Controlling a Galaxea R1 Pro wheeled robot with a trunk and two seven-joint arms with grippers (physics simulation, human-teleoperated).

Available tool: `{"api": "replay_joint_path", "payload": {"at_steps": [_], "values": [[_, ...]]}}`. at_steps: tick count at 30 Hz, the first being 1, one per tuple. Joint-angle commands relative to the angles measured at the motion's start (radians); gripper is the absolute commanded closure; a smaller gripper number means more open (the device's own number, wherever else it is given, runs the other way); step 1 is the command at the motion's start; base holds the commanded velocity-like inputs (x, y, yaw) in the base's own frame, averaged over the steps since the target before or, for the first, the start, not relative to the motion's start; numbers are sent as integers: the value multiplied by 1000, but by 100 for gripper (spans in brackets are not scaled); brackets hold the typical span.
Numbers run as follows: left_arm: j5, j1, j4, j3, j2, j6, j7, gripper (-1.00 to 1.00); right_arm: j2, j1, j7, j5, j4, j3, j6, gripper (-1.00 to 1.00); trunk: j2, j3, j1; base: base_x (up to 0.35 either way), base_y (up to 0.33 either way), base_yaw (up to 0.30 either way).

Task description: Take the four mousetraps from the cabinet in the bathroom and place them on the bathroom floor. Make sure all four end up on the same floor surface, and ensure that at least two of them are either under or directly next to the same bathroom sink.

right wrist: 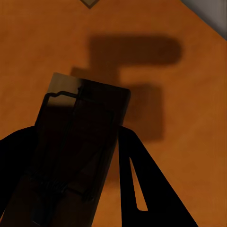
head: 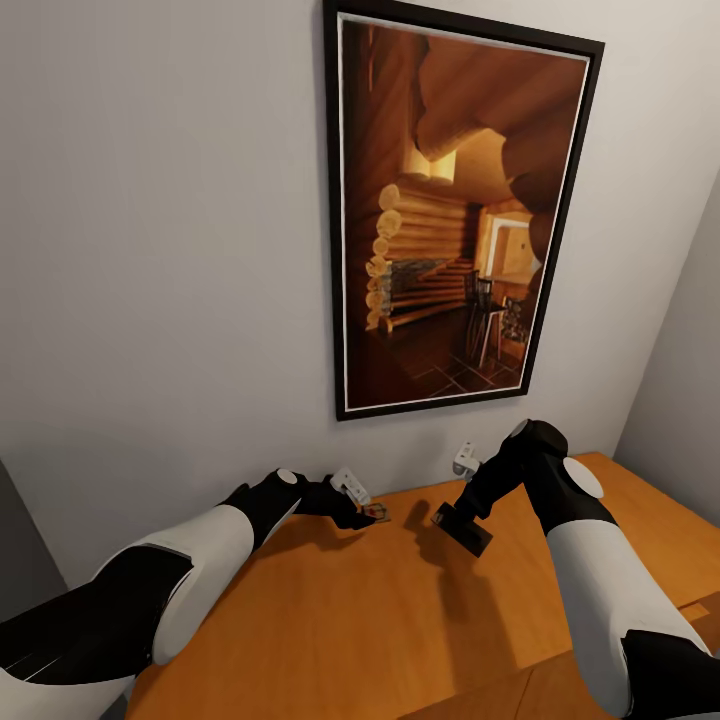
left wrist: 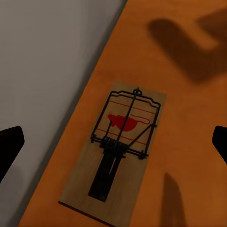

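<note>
L gripper point(left wrist: 113, 142) jaws spread wide over a mousetrap point(left wrist: 117, 150) lying flat on the cabinet point(head: 420, 620) top by the wall, long axis running crosswise btwn them. R gripper point(head: 462, 528) pinching another trap point(right wrist: 71, 156), held above the top.

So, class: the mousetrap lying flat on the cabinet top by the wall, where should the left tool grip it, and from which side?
Come from above and pinch the mousetrap across its two long wooden edges, near the bare end away from the red spot. It lies flat on the cabinet, and the wire spring covers its middle. The open left tool already straddles it.
</note>
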Motion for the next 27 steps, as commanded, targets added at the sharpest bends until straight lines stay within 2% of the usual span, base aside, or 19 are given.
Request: {"api": "replay_joint_path", "payload": {"at_steps": [1, 12, 27], "values": [[3, -1, -1, -6, 0, 2, -2, -100, 0, -1, 7, 5, -1, -1, 11, 100, -1, -1, 0, 0, 0, 0], [3, -1, -1, -6, 0, 2, -2, -100, 1, -1, 7, 5, -1, -1, 11, 100, -1, -1, 0, 0, 0, 0], [3, 0, -1, -6, 0, 2, -3, -100, 1, -1, 7, 5, -1, -1, 11, 100, -106, -48, 58, 0, 0, 0]]}}
